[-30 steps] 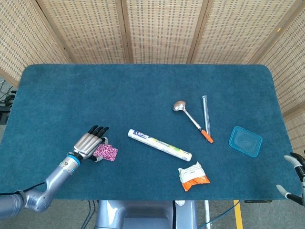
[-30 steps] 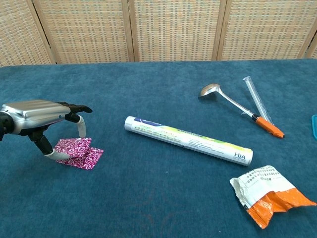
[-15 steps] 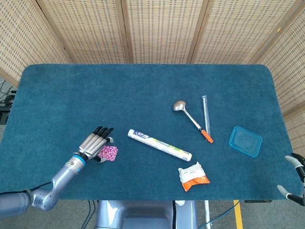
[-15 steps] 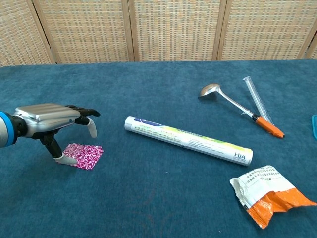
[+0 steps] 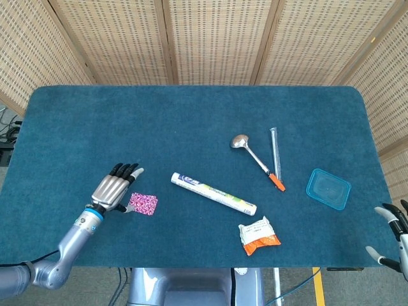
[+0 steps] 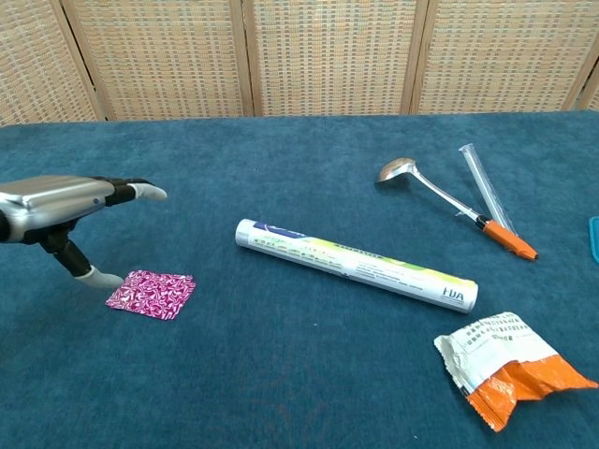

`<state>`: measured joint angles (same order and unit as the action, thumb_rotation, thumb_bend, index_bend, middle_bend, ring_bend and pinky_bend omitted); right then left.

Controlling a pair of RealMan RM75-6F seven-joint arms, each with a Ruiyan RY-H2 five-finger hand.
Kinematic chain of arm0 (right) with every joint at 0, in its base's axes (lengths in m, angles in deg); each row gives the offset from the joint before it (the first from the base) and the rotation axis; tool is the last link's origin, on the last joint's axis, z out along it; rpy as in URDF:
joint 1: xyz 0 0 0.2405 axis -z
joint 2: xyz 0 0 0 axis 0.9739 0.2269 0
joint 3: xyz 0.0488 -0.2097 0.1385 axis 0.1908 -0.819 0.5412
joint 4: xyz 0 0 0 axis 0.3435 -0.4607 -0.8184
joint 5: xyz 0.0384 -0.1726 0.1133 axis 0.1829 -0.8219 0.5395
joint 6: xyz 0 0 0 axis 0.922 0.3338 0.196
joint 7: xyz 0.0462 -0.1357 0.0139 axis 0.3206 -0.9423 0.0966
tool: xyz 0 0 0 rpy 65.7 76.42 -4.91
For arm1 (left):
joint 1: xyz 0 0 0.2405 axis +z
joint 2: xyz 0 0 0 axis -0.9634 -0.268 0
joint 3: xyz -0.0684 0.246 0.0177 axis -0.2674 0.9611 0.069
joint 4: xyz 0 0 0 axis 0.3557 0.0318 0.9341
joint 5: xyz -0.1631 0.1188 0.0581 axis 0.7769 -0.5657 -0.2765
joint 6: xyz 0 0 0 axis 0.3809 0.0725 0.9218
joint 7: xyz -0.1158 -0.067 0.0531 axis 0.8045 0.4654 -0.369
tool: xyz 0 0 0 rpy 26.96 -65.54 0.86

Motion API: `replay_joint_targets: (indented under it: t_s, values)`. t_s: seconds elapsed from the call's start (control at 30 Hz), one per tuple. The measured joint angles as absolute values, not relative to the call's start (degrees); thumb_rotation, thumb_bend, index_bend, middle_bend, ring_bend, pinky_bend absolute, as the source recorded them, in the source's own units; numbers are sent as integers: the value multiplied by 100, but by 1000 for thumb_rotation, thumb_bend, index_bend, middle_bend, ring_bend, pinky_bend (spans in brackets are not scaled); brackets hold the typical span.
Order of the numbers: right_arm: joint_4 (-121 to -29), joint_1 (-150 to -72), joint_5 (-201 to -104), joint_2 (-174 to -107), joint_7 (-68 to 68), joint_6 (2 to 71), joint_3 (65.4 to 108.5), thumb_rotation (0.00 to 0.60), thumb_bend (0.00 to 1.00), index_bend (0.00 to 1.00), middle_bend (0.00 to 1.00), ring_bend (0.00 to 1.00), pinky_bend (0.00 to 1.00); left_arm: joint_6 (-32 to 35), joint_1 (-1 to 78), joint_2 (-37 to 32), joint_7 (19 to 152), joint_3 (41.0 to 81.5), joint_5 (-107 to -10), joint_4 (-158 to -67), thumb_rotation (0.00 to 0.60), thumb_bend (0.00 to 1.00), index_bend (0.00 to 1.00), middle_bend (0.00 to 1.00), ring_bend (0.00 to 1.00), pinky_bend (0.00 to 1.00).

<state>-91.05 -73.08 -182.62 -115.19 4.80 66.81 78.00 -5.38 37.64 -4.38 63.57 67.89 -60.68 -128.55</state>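
Head view alone shows right robot hand (image 5: 394, 237) at table edge, state unclear; left robot hand (image 6: 58, 208) empty, fingers spread above pink packet (image 6: 151, 294).

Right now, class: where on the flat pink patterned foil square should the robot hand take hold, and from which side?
The flat pink patterned foil square lies flush on the blue cloth, so probably pinch its left edge, coming from the left, where the left robot hand hovers, thumb tip beside that edge.

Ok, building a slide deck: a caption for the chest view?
Left robot hand open above a pink patterned sachet, long white tube lying alongside.
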Motion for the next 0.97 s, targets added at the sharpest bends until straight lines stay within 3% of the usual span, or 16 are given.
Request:
replay_joint_targets:
  t_s: [0.4, 0.67, 0.97]
  values:
    - [-9086, -7449, -18258, -11571, 442, 6475, 7813, 600, 2, 218, 210, 0, 0, 1273, 4907, -1178, 7061, 7032, -6934, -13344, 514, 204, 33, 0, 0, 0]
    - [-9164, -7544, -18295, -11583, 312, 6375, 7810, 600, 2, 218, 210, 0, 0, 2736, 6158, -1711, 7744, 7480, -7733, -13531, 514, 202, 34, 0, 0, 0]
    - [-9168, -7566, -18296, -11609, 309, 6359, 7793, 600, 2, 218, 210, 0, 0, 2981, 6790, -2024, 8125, 7637, -7792, -13525, 515, 201, 35, 0, 0, 0]
